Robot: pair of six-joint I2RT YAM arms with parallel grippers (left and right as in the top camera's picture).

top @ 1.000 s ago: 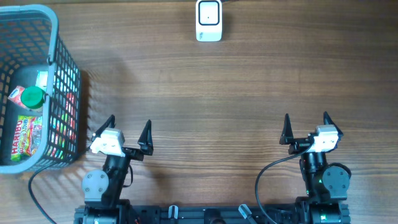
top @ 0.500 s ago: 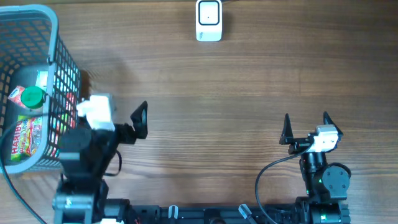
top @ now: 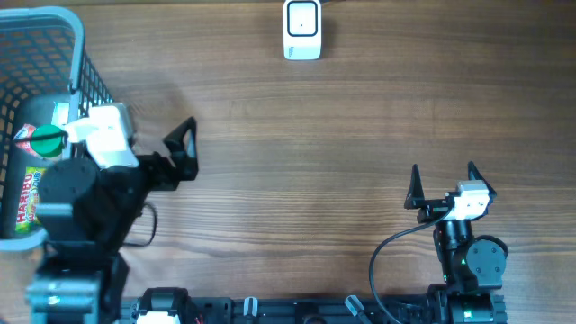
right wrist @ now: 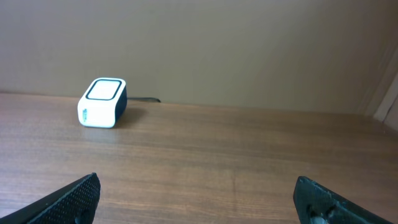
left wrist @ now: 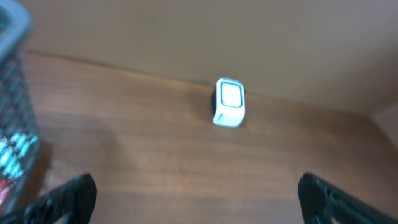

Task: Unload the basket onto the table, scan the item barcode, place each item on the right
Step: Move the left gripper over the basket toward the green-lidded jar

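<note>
Over the last second the left arm has left its parked spot at seven o'clock on the table (top: 315, 135) and swung up and out toward nine o'clock. Its wrist now hangs over the right wall of the grey basket (top: 79, 45). The left gripper (left wrist: 196, 183) has its jaws spread wide with nothing between them, and its own camera view is smeared, which fits an arm on the move. The right gripper (top: 444, 175) has not moved from five o'clock, its jaws equally wide and empty. The goods to be scanned are all in the basket at the nine o'clock edge: a green-capped item (top: 45, 139) and, below it, a bright candy bag (top: 27, 193). Which one the arm is after cannot be told yet. The white scanner (top: 302, 29) sits untouched at twelve o'clock, well apart from both arms. I read this as the start of the reach. Nothing has been picked up, so the scan has not begun, and the left arm must next dip its jaws into the basket and close on an item.
</note>
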